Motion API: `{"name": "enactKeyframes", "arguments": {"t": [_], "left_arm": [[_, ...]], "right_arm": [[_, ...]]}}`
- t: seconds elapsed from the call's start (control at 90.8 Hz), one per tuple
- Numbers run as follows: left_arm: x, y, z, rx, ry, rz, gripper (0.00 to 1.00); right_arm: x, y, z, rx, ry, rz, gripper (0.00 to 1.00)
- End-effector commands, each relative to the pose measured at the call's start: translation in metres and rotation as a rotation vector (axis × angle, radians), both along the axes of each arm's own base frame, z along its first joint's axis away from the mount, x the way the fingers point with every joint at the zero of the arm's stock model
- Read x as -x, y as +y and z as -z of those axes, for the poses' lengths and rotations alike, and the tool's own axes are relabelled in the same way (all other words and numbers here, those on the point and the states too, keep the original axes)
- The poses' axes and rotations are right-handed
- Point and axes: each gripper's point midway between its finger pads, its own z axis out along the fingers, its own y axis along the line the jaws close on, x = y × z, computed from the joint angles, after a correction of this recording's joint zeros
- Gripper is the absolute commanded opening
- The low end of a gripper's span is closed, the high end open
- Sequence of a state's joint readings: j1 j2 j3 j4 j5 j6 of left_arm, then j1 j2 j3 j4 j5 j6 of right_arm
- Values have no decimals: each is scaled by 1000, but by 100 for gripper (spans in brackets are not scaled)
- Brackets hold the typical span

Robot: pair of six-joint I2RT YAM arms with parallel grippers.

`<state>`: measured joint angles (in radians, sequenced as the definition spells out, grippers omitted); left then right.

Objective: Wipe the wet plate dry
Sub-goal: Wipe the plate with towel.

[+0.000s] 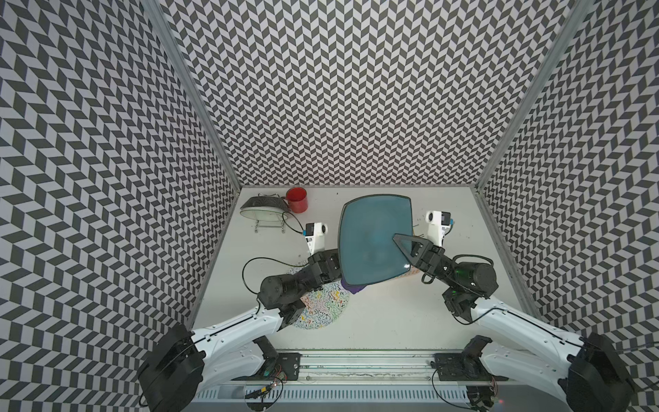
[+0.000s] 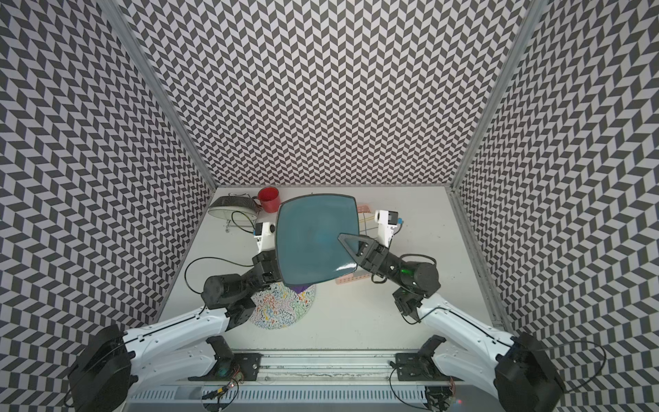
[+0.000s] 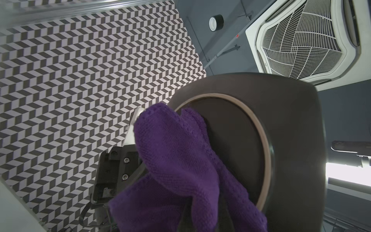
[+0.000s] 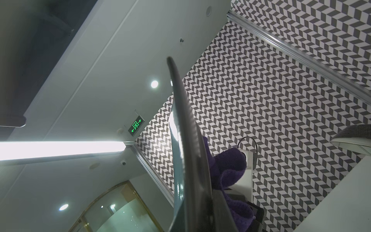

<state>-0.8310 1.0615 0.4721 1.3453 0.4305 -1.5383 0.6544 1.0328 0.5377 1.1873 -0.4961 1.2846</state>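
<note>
Nearest, a speckled round mat (image 1: 322, 314) lies flat. Above it the left gripper (image 3: 138, 113), closed on a purple cloth (image 3: 176, 156), presses it under the teal plate (image 1: 371, 235), which the right gripper (image 1: 404, 246) clamps by its rim, tilted in midair. Underside drying seems in hand; next, sweep the cloth across, plate steady. A red cup (image 1: 296, 199) stands beyond

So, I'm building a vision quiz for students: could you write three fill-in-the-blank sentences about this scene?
The square teal plate is gripped by the robot's ____ hand. A ____ knitted cloth lies against its dark underside. The round cup at the back is ____.
Missing words: right, purple, red.
</note>
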Motion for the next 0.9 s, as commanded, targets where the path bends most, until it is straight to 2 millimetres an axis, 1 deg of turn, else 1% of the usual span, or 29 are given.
{"name": "enactKeyframes", "arguments": {"t": [0.0, 0.033, 0.099, 0.143, 0.187, 0.242, 0.275, 0.342, 0.408, 0.485, 0.507, 0.518, 0.562, 0.628, 0.694, 0.738, 0.749, 0.782, 0.826, 0.837, 0.892], "left_arm": [[25, 24, -33, 97, -157, 28, 0], [17, 33, -37, 94, -165, -8, 0], [1, 44, -42, 62, -172, -91, 0], [-6, 42, -42, 33, -167, -116, 0], [-5, 38, -45, 28, -178, -107, 0], [-2, 26, -43, 37, -169, -64, 0], [2, 18, -39, 47, -165, -34, 0], [15, 3, -32, 67, -150, 32, 0], [27, -3, -25, 89, -138, 77, 0], [33, 0, -16, 93, -142, 65, 0], [33, 1, -13, 84, -141, 52, 0], [33, 2, -11, 81, -140, 44, 0], [33, 7, -6, 68, -141, 7, 0], [35, 15, 1, 33, -164, -61, 0], [29, 16, 12, -75, -188, -172, 0], [20, 16, 22, -174, -193, -272, 0], [19, 19, 19, -179, -204, -308, 0], [7, 19, 33, -292, -188, -401, 0], [-11, 24, 49, -426, -165, -535, 0], [-14, 27, 50, -447, -164, -565, 0], [-33, 32, 69, -585, -136, -677, 0]], "right_arm": [[-29, -25, -14, -72, 14, 202, 0], [-22, -21, -15, -53, -18, 174, 0], [3, -3, -14, -11, -94, 78, 0], [21, 7, -14, -19, -127, 30, 0], [32, 16, -15, -27, -147, 5, 0], [35, 22, -16, -29, -143, 2, 0], [31, 23, -18, -36, -127, 17, 0], [17, 15, -26, -80, -93, 94, 0], [0, 7, -34, -84, -63, 160, 0], [-22, -5, -36, -70, -25, 240, 0], [-25, -7, -36, -71, -20, 248, 0], [-31, -13, -36, -76, -5, 265, 0], [-42, -25, -34, -83, 20, 300, 0], [-62, -46, -24, -69, 62, 388, 0], [-77, -59, -10, -15, 97, 461, 0], [-81, -63, -5, 35, 83, 511, 0], [-81, -64, -4, 48, 76, 522, 0], [-82, -62, 1, 98, 78, 538, 0], [-83, -56, 7, 166, 67, 544, 0], [-83, -55, 8, 179, 63, 547, 0], [-80, -49, 11, 204, 50, 549, 0]]}}
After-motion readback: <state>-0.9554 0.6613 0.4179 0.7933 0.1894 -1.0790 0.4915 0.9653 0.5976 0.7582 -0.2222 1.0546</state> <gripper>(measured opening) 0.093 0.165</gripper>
